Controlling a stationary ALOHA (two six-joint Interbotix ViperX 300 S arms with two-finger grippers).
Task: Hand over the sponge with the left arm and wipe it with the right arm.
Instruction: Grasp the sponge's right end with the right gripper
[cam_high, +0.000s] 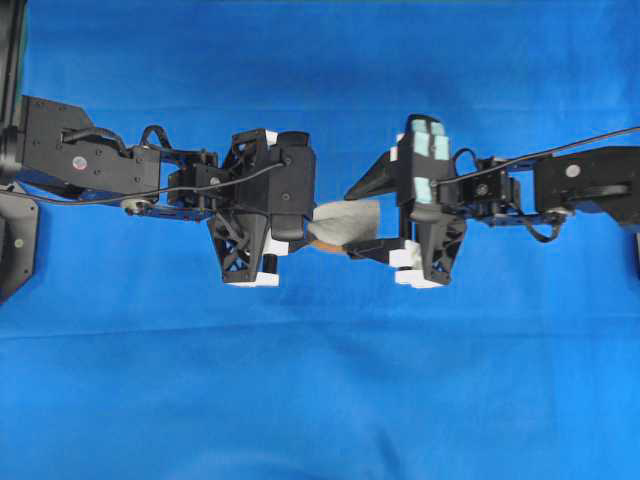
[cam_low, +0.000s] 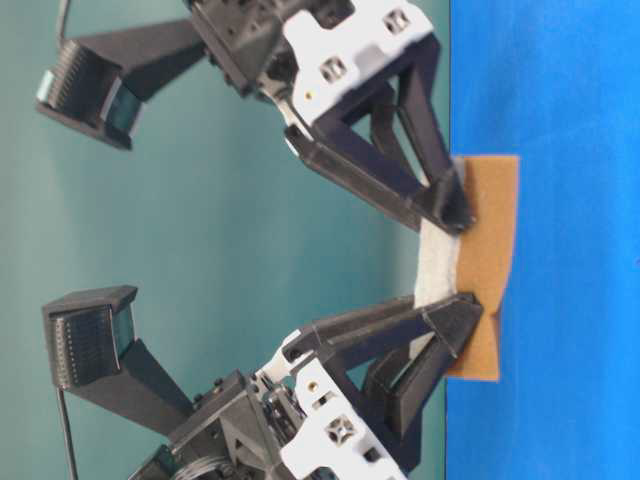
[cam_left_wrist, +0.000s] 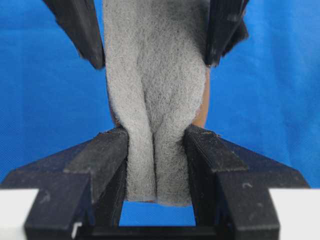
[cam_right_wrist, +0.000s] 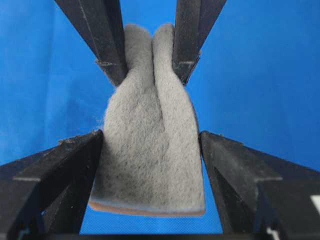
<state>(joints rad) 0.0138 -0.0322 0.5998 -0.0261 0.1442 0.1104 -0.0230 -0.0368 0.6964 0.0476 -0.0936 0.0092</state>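
Note:
The sponge (cam_high: 345, 220) hangs between both grippers over the blue cloth, grey face up and orange layer (cam_low: 485, 230) down. My left gripper (cam_high: 310, 225), without teal patches, is shut on one end and pinches it into a fold (cam_left_wrist: 155, 100) between its jaws (cam_left_wrist: 156, 145). My right gripper (cam_high: 365, 222), with teal patches, is open. Its jaws (cam_right_wrist: 151, 137) stand on either side of the other end (cam_right_wrist: 150, 150), just touching the edges without squeezing. The left fingers (cam_right_wrist: 107, 45) show at the far end in the right wrist view.
The blue cloth (cam_high: 320, 400) covers the whole table. Both arms reach in from the sides and meet at the middle. A black base (cam_high: 15, 240) stands at the left edge.

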